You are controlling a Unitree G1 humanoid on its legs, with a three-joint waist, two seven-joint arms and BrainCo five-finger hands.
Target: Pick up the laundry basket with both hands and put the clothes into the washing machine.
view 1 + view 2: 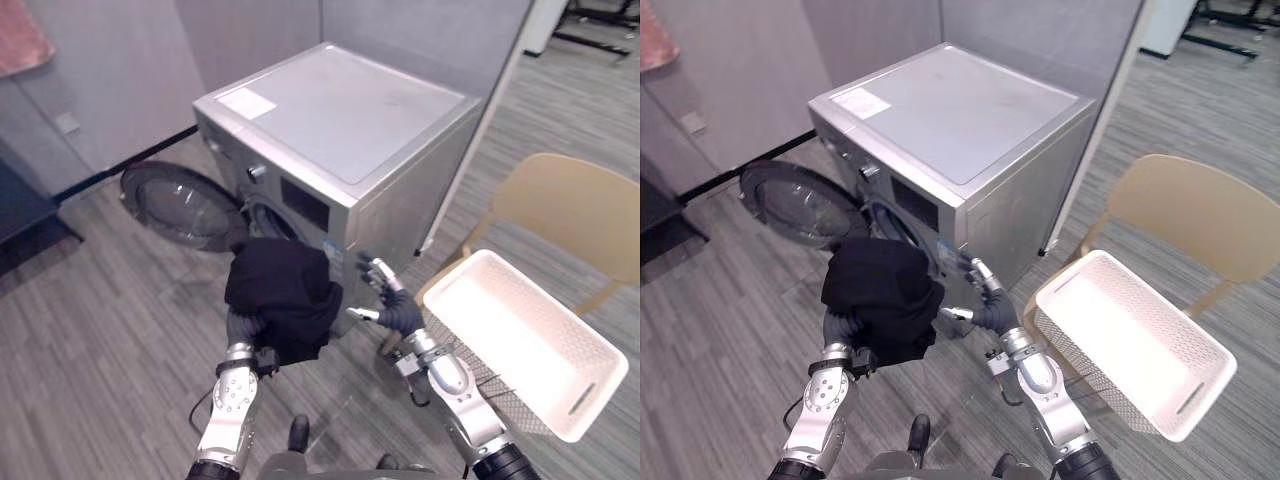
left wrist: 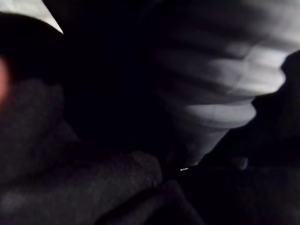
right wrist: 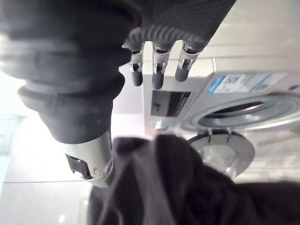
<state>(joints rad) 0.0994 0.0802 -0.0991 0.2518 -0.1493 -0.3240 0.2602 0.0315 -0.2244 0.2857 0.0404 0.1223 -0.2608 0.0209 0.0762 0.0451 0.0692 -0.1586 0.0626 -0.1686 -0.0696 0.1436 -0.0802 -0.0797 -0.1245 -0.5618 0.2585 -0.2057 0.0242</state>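
— Grey plank floor (image 1: pixel 100 330) is running up to grey partition walls (image 1: pixel 110 80). Boxy silver front-loading washing machine (image 1: pixel 340 110) is standing in front of them. Its round glass door (image 1: pixel 180 205) is hanging wide open on the robot's left, low over the floor.

— Where are the clothes sitting?

— Bunched black garment (image 1: pixel 283 295) is hanging in the air right in front of the machine's round drum opening (image 3: pixel 234 110), outside it. It's draping over the left hand (image 1: pixel 242 326).

— Left grip?

— Closed on the garment. Cloth is covering that hand beyond the dark ribbed cover, and the left wrist view is showing dark fabric pressed up close.

— Right hand?

— Right hand (image 1: pixel 393 305) is hovering just beside the garment, on its right, close to the machine's front panel. It's holding its fingers (image 3: pixel 157 77) out straight toward the panel with the thumb set apart, gripping nothing. Whether the thumb is brushing the cloth, I can't tell.

— Basket?

— White perforated plastic laundry basket (image 1: pixel 515 340) is sitting to the right of the machine and tilting slightly. It's apparently resting on the seat of a tan plastic chair (image 1: pixel 575 205), whose curved back is showing behind it. Neither hand is touching it. The right forearm is passing just beside its near corner, and its white inner floor is showing bare.
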